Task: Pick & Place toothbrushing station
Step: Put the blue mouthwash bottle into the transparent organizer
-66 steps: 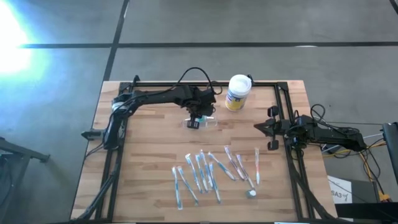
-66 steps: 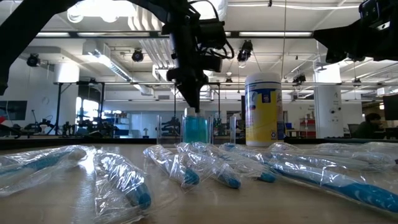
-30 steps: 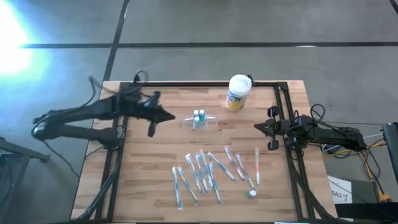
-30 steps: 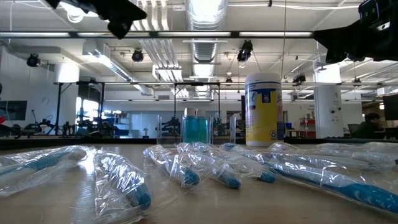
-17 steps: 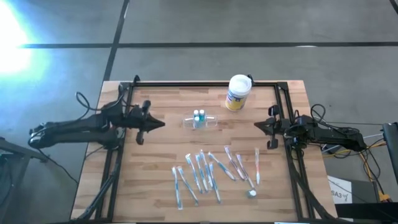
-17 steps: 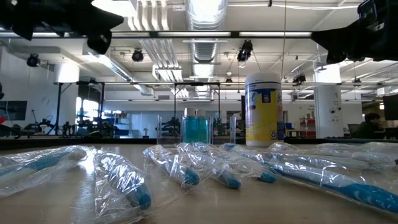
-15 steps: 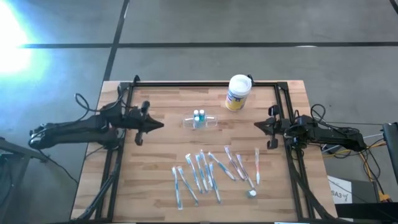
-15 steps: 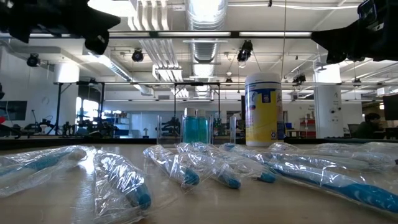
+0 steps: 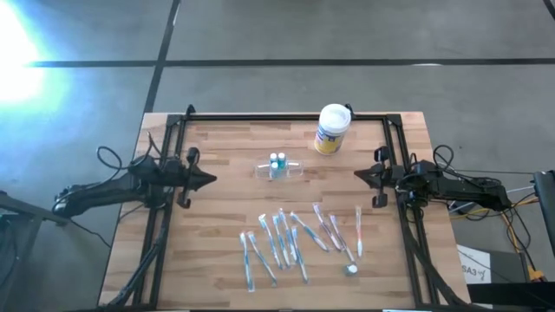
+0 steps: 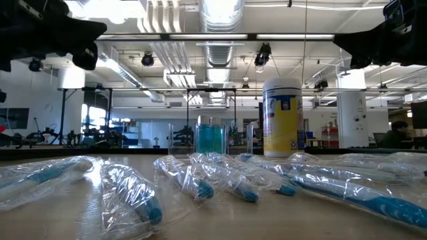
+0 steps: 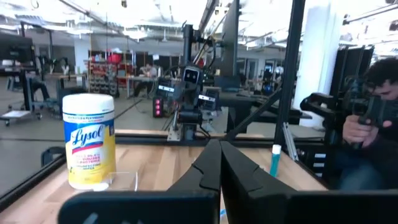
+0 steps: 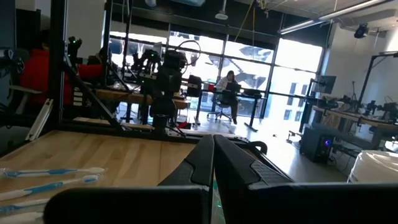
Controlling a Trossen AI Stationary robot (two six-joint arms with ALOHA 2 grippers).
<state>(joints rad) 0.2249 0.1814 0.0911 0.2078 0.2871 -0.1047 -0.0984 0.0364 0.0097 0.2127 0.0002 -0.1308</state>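
The toothbrushing station point(image 9: 279, 166) is seen standing on the table point(image 9: 225, 251), just beside and on the near side of the white wipes canister point(image 9: 330, 129), with small white-capped blue-green bottles upright in its middle. The wrapped toothbrushes point(image 9: 295, 238) lie well apart from the canister, toward the front edge.

Handling, judged: the station is taken to be light, stiff and slick clear plastic, likely to slide or tip if pushed. A hold across its narrow walls near the middle is preferred; the thin end panels could flex or crack.

Left gripper point(image 9: 208, 180): fingers together, nothing held, at the table's left edge, well apart from the canister. Right gripper point(image 9: 362, 176): fingers together, empty, near the canister at the right rail.

Change noted: about two seconds ago the left gripper was directly over the station; since then it has been drawn back to the left edge. The station stays beside the canister. The right arm has not moved.
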